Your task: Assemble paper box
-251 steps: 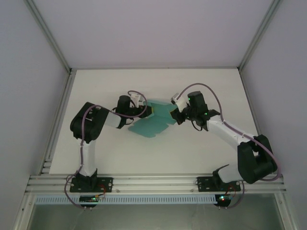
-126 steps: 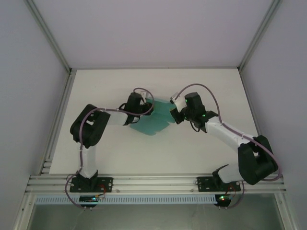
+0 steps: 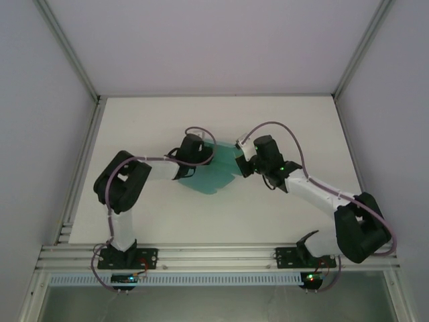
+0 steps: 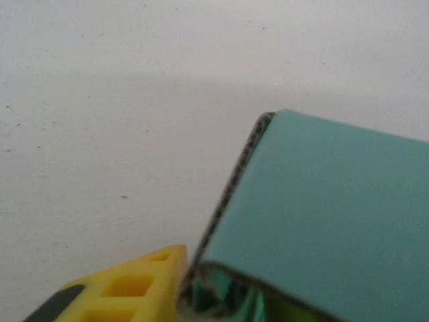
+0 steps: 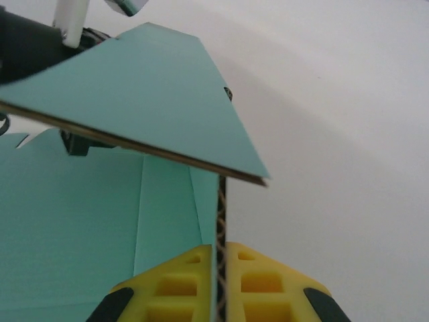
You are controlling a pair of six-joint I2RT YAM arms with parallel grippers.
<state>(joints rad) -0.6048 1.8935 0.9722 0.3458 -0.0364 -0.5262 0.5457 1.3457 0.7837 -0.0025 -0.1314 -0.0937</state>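
My left end effector [image 3: 199,158] has swung in onto the left edge of the half-folded teal paper box [image 3: 218,176] at the middle of the table [image 3: 154,208], open or closed I cannot tell, while my right end effector [image 5: 222,265] stays clamped on its upturned right side, so a two-armed fold looks next.

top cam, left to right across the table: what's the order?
Order: left arm's elbow → left gripper → paper box → right gripper → right arm's elbow.
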